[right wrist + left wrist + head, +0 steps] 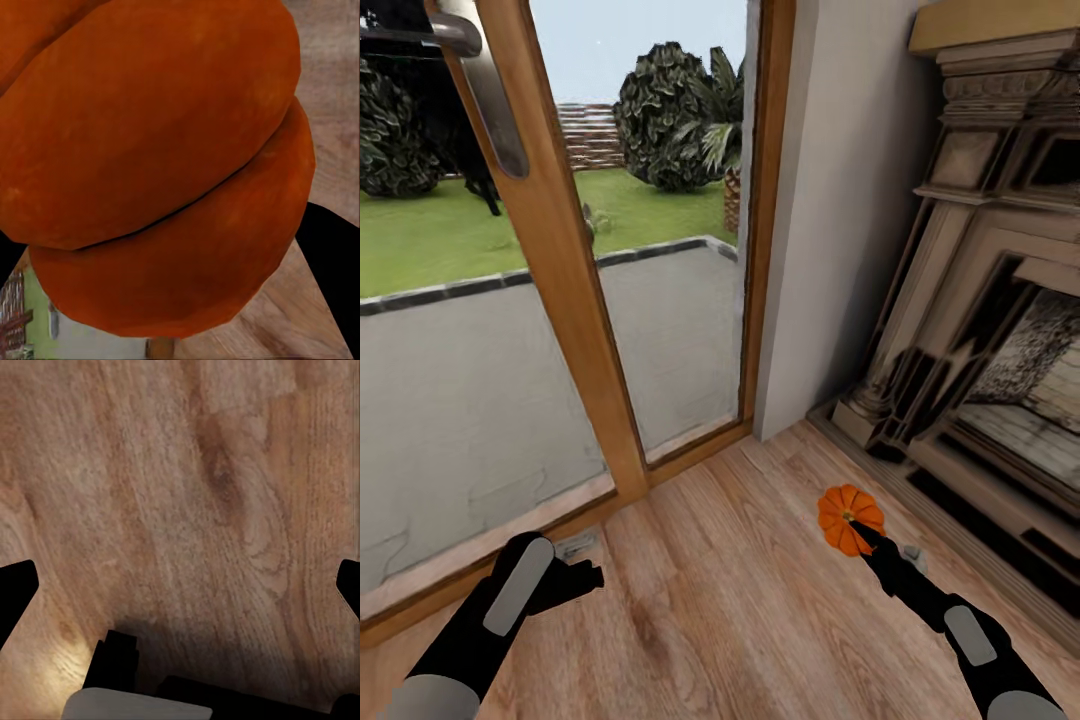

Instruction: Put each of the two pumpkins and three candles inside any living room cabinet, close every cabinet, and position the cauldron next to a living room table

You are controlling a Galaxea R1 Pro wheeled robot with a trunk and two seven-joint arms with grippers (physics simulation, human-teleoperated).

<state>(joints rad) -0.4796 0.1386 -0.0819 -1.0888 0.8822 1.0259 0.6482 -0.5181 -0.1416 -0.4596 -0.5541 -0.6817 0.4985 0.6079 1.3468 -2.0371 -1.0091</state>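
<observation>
I have one pumpkin (849,518) at the tip of my right tool (863,538). From the head camera it sits near the fireplace surround (980,330), over the wooden floor (740,600), and I can't say for sure whether it is lifted or resting on the boards. In the right wrist camera the pumpkin (157,165) sits right against the lens, orange ribs across most of the picture, with a dark finger (334,262) at each side edge. I read that as the right tool clamped on the pumpkin, though I can't see how much of each pad is on it.

That is my main worry. The skin is smooth and rounded, and the tool has its fingers spread wide around the body, one on either side. If the hold is shallow, a quick swing of the arm or a turn of the base could squeeze it out, and it would roll off across the floor, perhaps toward the hearth opening where it is awkward to reach.

My left tool (575,578) hangs low beside the glass door (560,300), spread wide with nothing between its fingers; the left wrist camera shows bare floorboards (187,510) between the two dark fingertips (15,596). It is near the wooden door frame (590,330), so turning the base carelessly could knock that arm into the frame.

No cabinet is visible, so I have to carry this pumpkin some way, which gives a weak grip more chance to fail.
</observation>
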